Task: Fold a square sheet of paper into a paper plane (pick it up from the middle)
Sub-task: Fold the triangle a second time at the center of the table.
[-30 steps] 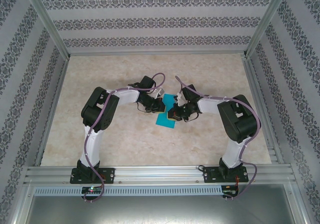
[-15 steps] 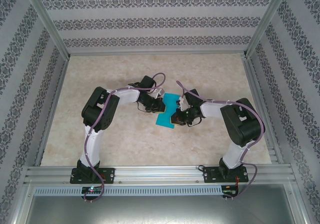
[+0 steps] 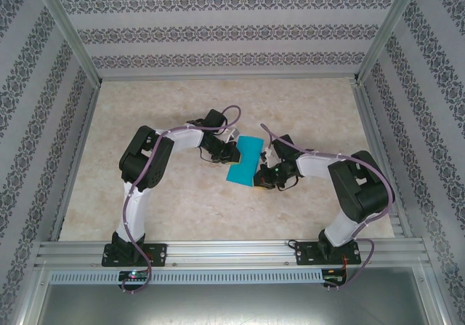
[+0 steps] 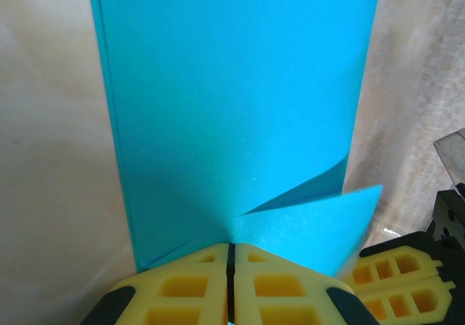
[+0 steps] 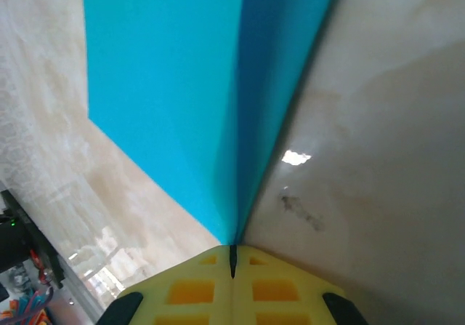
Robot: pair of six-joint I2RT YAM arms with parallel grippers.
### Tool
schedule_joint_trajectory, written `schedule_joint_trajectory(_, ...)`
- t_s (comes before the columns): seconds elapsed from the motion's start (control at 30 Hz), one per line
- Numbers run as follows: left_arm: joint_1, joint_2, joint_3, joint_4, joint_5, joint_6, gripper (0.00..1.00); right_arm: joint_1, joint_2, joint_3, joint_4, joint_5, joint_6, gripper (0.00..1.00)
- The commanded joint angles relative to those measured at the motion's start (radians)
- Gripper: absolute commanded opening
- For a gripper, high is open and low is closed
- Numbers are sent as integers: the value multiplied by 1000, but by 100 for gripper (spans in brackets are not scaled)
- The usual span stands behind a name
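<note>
The square sheet of paper [image 3: 245,158] lies folded into a turquoise strip in the middle of the table. My left gripper [image 3: 232,153] is at its left long edge, slightly open on the paper. In the left wrist view the strip [image 4: 232,107] runs away from my yellow fingertips [image 4: 230,246], and a corner flap [image 4: 312,223] lifts up on the right. My right gripper [image 3: 260,177] is shut at the strip's near right corner. In the right wrist view a raised crease of the paper [image 5: 167,85] runs straight into its closed tips [image 5: 232,249].
The right gripper's yellow finger [image 4: 396,270] shows beside the flap in the left wrist view. Bare marbled tabletop [image 3: 167,114] surrounds the paper. Aluminium rails [image 3: 225,249] and patterned walls [image 3: 43,121] bound the table.
My right gripper has slid toward the near edge along the paper's right side, from partway along it to its near corner. The left gripper has stayed where it was, still slightly open.
</note>
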Motion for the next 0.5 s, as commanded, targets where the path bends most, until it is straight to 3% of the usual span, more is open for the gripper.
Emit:
schedule_joint_trajectory(0.0, 6, 98, -47, -125, -175, 35, 11, 7, -39, 33, 23, -54, 68, 0)
schedule_joint_trajectory(0.17, 6, 90, -48, -122, -170, 32, 11, 32, 23, 100, 105, -57, 124, 0)
schedule_joint_trajectory(0.47, 6, 81, -48, -123, -170, 30, 11, 51, 168, 213, 93, -36, 91, 0)
